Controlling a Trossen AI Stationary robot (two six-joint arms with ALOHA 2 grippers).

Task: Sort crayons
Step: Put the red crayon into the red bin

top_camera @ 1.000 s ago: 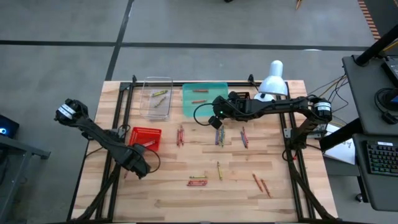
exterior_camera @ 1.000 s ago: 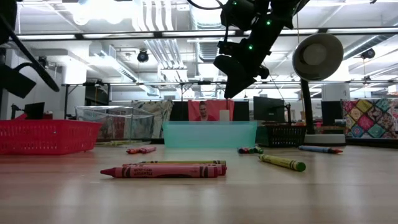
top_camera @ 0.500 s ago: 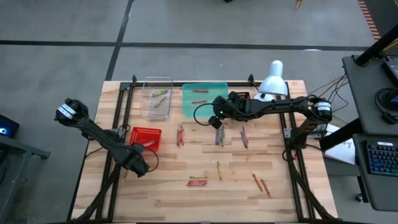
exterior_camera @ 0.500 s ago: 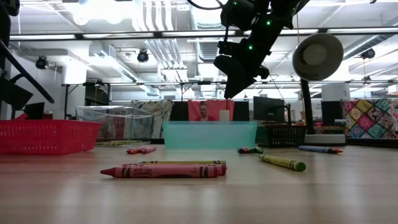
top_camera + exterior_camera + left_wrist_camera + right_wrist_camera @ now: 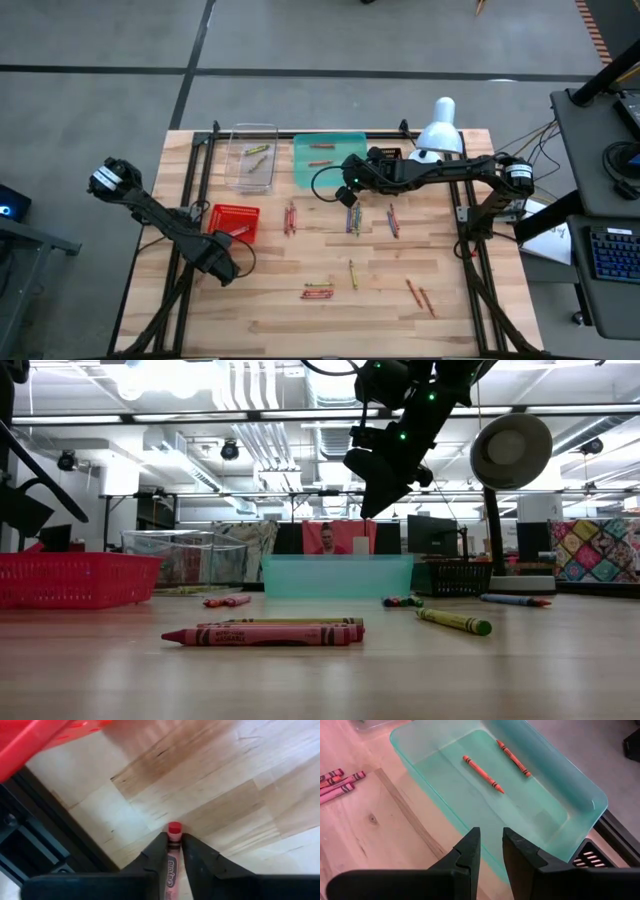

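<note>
Crayons lie in loose groups on the wooden table [image 5: 270, 310]: some at mid-table [image 5: 353, 220], red ones nearer the front [image 5: 318, 291]. A red crayon [image 5: 171, 865] lies near the table's left edge, beside the red mesh basket [image 5: 233, 220], with my left gripper [image 5: 222, 270] shut on it, pointing down. My right gripper [image 5: 491, 832] hangs above the near edge of the teal tray [image 5: 580, 785], its fingers a little apart with nothing between them. Two orange crayons [image 5: 482, 773] lie in that tray. My left gripper pinches the red crayon's two long sides between its two fingers, close to the crayon's flat end [image 5: 174, 828], which pokes out past the fingertips [image 5: 161, 841]. The fingers come from above, pointing down. Whether the crayon rests on the table or is just off it, I cannot tell.
A clear bin [image 5: 252, 155] with yellow-green crayons stands at the back left beside the teal tray. A white lamp [image 5: 438, 130] stands at the back right. Black frame rails [image 5: 45, 835] run along the table's left edge, close to my left gripper.
My left arm has sunk a little toward the table at its left edge. The right arm and the loose crayons have kept still.
</note>
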